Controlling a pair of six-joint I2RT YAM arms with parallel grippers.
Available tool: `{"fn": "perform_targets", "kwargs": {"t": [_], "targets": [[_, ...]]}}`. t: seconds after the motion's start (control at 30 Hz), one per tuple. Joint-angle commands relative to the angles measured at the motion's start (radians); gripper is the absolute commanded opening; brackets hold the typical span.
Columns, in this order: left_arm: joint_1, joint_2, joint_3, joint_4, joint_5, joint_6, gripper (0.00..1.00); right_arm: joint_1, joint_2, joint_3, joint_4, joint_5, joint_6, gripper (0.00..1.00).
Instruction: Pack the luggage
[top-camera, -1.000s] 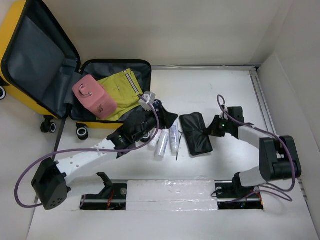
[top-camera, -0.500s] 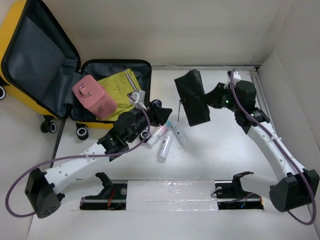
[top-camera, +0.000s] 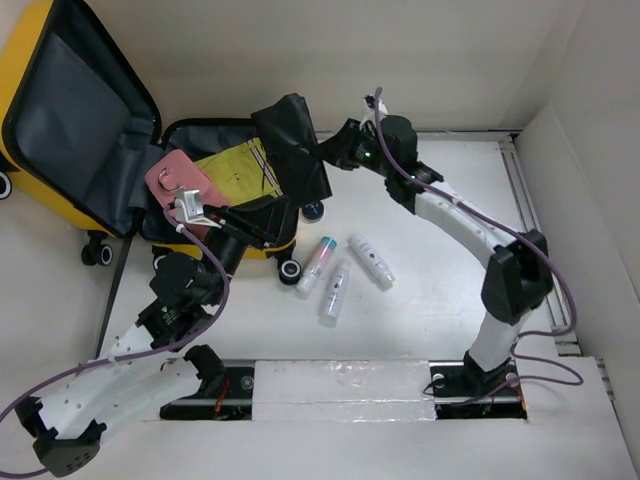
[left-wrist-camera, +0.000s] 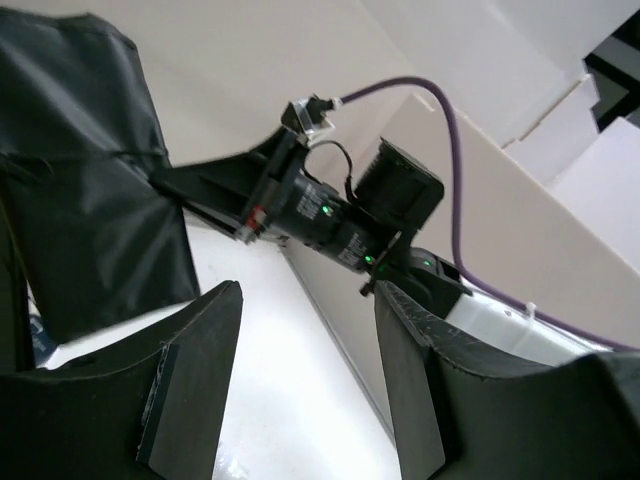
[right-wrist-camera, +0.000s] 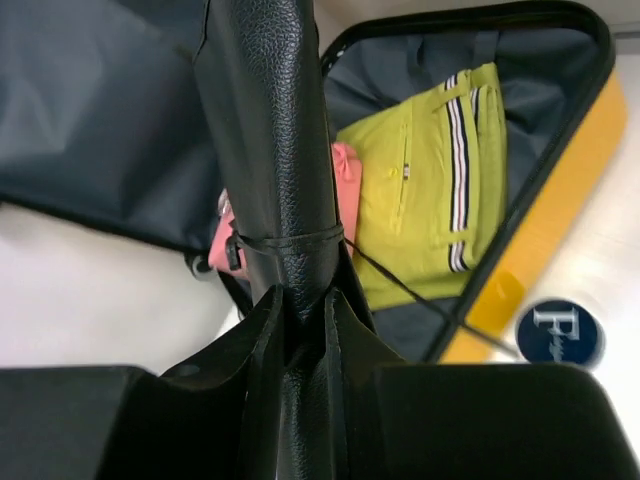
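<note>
Right wrist view showed the right claw (right-wrist-camera: 300, 335) clenched on the side edge of a black pouch (right-wrist-camera: 265, 150), one finger pressed to each side of the leathery fold. From the top view that claw (top-camera: 338, 152) held the pouch (top-camera: 292, 148) in the air over the back right corner of the suitcase (top-camera: 22, 70), with the pouch hanging tilted across the black zipper rim.

The left claw (top-camera: 272, 222) sat over the front right part of the suitcase's lower half, its fingers parted and nothing between them. In the left wrist view the gap of that claw (left-wrist-camera: 305, 320) was bare, and beyond it the pouch (left-wrist-camera: 90, 200) and the other arm could be seen.

The suitcase lay open at the far left of the table (top-camera: 450, 230), with its lid propped up to the left and its grey lining showing. Its lower half held a pink case (top-camera: 180, 180) beside a folded yellow-green garment (top-camera: 235, 170), the two touching. Small wheels (top-camera: 97, 253) stood along the near edge.

Just right of the suitcase lay a round dark lid (top-camera: 314, 209). Nearer the arms, three tubes (top-camera: 335, 290) lay close together on the table, well apart from the pouch.
</note>
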Motion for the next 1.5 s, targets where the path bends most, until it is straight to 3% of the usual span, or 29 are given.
{"fn": "perform_targets", "kwargs": {"t": [0.0, 0.1, 0.37, 0.53, 0.57, 0.67, 0.8, 0.93, 1.07, 1.23, 1.33, 1.47], "targets": [[0.003, 0.005, 0.028, -0.041, -0.045, -0.003, 0.51, 0.021, 0.103, 0.12, 0.173, 0.032, 0.112, 0.0], [0.003, 0.005, 0.019, -0.041, -0.054, -0.003, 0.51, 0.05, 0.204, 0.194, 0.204, 0.081, 0.164, 0.0], [0.012, 0.005, 0.019, -0.062, -0.096, -0.003, 0.51, 0.095, 0.479, 0.286, 0.449, 0.069, 0.489, 0.0], [0.012, 0.023, 0.028, -0.062, -0.096, -0.003, 0.51, 0.13, 0.516, 0.374, 0.368, 0.147, 0.491, 0.02], [0.012, 0.024, 0.028, -0.062, -0.096, -0.003, 0.51, 0.13, 0.516, 0.374, 0.368, 0.159, 0.491, 0.13], [0.012, 0.033, 0.028, -0.062, -0.096, -0.003, 0.51, 0.13, 0.556, 0.43, 0.292, 0.129, 0.471, 0.26], [0.012, 0.042, 0.028, -0.062, -0.096, -0.003, 0.51, 0.107, 0.555, 0.472, 0.166, 0.084, 0.344, 0.57], [0.012, 0.062, 0.039, -0.073, -0.107, -0.003, 0.51, 0.058, 0.424, 0.331, 0.079, 0.104, 0.197, 0.82], [0.012, 0.083, 0.048, -0.073, -0.107, 0.006, 0.51, -0.017, 0.243, 0.091, 0.066, 0.049, 0.05, 0.79], [0.012, 0.119, 0.029, -0.073, -0.078, 0.006, 0.51, -0.17, -0.05, -0.358, -0.046, 0.138, -0.127, 0.76], [0.012, 0.128, -0.002, -0.038, -0.044, 0.006, 0.51, -0.241, -0.186, -0.534, -0.179, 0.2, -0.207, 0.76], [0.012, 0.157, -0.012, -0.004, 0.008, 0.006, 0.51, -0.243, -0.286, -0.66, -0.251, 0.247, -0.241, 0.77]]}}
